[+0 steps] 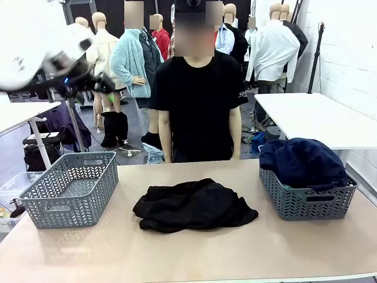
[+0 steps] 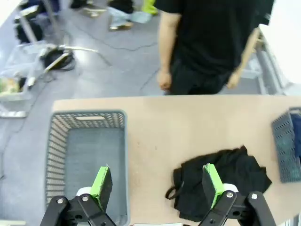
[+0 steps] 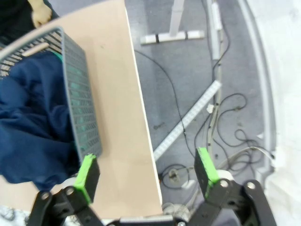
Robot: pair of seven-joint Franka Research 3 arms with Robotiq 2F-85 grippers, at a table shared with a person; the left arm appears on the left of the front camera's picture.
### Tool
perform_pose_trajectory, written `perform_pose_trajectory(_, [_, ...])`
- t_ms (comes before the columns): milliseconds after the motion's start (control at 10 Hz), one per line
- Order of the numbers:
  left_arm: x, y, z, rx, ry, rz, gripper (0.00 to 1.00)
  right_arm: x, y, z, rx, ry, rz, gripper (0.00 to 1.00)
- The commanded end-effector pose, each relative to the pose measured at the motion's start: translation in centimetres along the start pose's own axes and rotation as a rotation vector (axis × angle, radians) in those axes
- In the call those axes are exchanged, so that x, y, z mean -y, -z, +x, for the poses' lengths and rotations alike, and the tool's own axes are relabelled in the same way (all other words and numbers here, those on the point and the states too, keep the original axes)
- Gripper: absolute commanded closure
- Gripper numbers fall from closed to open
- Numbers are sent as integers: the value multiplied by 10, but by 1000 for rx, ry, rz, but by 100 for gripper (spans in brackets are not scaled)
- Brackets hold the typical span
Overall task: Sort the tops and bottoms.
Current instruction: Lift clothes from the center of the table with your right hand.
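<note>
A dark navy blue shirt [image 1: 304, 161] is heaped in the grey basket [image 1: 306, 203] at the table's right end. In the right wrist view the navy shirt [image 3: 33, 117] fills that basket [image 3: 77, 101], and green cloth [image 3: 57, 55] shows under it and through the wall holes. A crumpled black garment [image 1: 194, 206] lies on the table's middle. My left gripper [image 2: 157, 188] hangs open high above the table, between the left basket [image 2: 87, 150] and the black garment [image 2: 235, 169]. My right gripper [image 3: 146, 169] is open above the table's right edge, beside the full basket.
The empty grey basket [image 1: 70, 188] stands at the table's left end. A person in a black T-shirt [image 1: 200, 94] stands at the far side, arms down. My left arm [image 1: 53, 50] is blurred at the upper left. Cables [image 3: 188, 117] lie on the floor beyond the right edge.
</note>
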State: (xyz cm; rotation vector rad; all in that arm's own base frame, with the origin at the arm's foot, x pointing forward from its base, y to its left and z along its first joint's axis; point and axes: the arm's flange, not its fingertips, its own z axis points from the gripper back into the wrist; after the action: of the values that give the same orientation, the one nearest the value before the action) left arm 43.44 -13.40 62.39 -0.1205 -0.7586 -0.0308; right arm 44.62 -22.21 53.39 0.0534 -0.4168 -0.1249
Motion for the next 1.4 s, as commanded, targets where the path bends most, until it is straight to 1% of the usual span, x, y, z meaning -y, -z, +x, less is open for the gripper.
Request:
perform_pose_trajectory(0, [24, -7, 34, -16, -14, 97, 0, 0, 0, 0, -8, -7, -15, 0])
perform_pose_trajectory(500, [24, -7, 34, -16, -14, 97, 0, 0, 0, 0, 0, -1, 0, 0])
perform_pose_trajectory(600, [24, -7, 34, -16, -14, 97, 0, -19, -16, 10, 24, -75, -29, 0])
perform_pose_trajectory(700, [24, -7, 34, -16, -14, 97, 0, -46, -37, 23, 59, -163, -63, 0])
perform_pose_trajectory(800, [24, -7, 34, -16, -14, 97, 0, -84, -64, 32, 104, -275, -84, 0])
perform_pose_trajectory(900, [24, -7, 34, -16, -14, 97, 0, -121, -87, 40, 148, -415, -95, 0])
perform_pose_trajectory(1000, [24, -7, 34, -16, -14, 97, 0, -160, -106, 40, 172, -565, -97, 0])
perform_pose_trajectory(1100, [24, -7, 34, -16, -14, 97, 0, -200, -119, 35, 179, -725, -98, 0])
perform_pose_trajectory(1200, [24, -7, 34, -16, -14, 97, 0, -246, -129, 28, 168, -930, -71, 0])
perform_pose_trajectory(1300, [24, -7, 34, -16, -14, 97, 0, -280, -128, 20, 123, -1149, -13, 0])
